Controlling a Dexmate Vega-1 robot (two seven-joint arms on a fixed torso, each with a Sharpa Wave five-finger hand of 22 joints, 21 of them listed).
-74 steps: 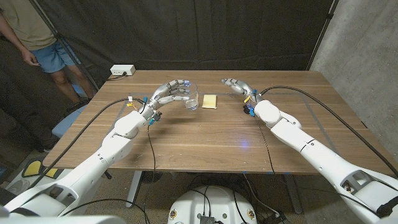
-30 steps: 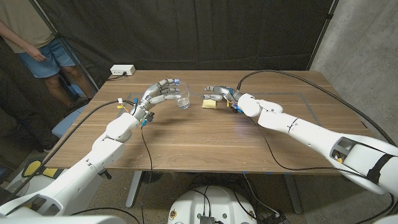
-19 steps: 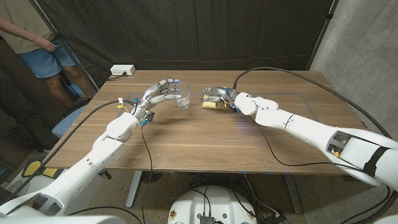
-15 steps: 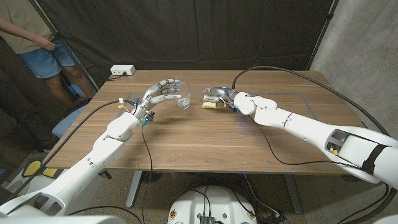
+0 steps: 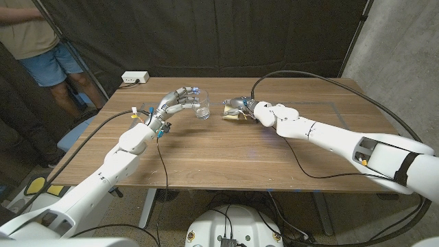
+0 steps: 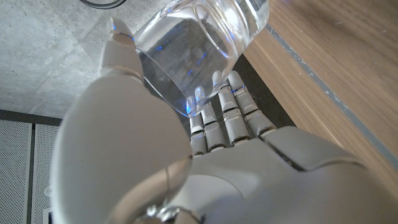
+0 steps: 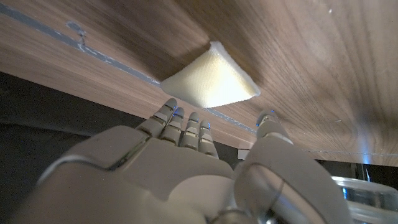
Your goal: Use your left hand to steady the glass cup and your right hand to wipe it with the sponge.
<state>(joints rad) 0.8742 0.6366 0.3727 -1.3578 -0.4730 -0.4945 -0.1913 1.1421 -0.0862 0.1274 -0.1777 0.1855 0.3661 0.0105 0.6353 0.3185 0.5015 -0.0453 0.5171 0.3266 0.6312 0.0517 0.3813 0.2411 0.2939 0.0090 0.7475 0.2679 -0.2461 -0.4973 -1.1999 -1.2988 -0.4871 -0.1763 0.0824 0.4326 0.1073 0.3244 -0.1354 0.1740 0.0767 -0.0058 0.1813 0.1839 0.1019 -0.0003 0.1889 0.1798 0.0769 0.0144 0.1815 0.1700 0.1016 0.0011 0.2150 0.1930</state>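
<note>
Black curtains hang behind my wooden table (image 5: pixel 226 151), with a bare concrete wall on the right side, and at the far left a person (image 5: pixel 38 41) in blue shorts stands beyond the table's corner. A white box (image 5: pixel 134 78) with a cable sits near the table's far left edge. Moving rightward I see my left hand (image 5: pixel 180 101) raised over the far half of the table, fingers curved around the glass cup (image 5: pixel 202 110); in the left wrist view the fingers (image 6: pixel 233 109) reach up past the clear glass cup (image 6: pixel 186 43) with the thumb along its other side, so I read that hand as gripping the cup. The cup is held up above the wood, roughly at the table's middle line, toward the far edge. Just beside it to the right lies the yellow sponge (image 5: pixel 232 115), with my right hand (image 5: pixel 241 108) over it. In the right wrist view the fingertips (image 7: pixel 186 121) point at the pale sponge (image 7: pixel 211 81), close to its near edge, but I cannot tell whether they are clamped on it or merely touching it
</note>
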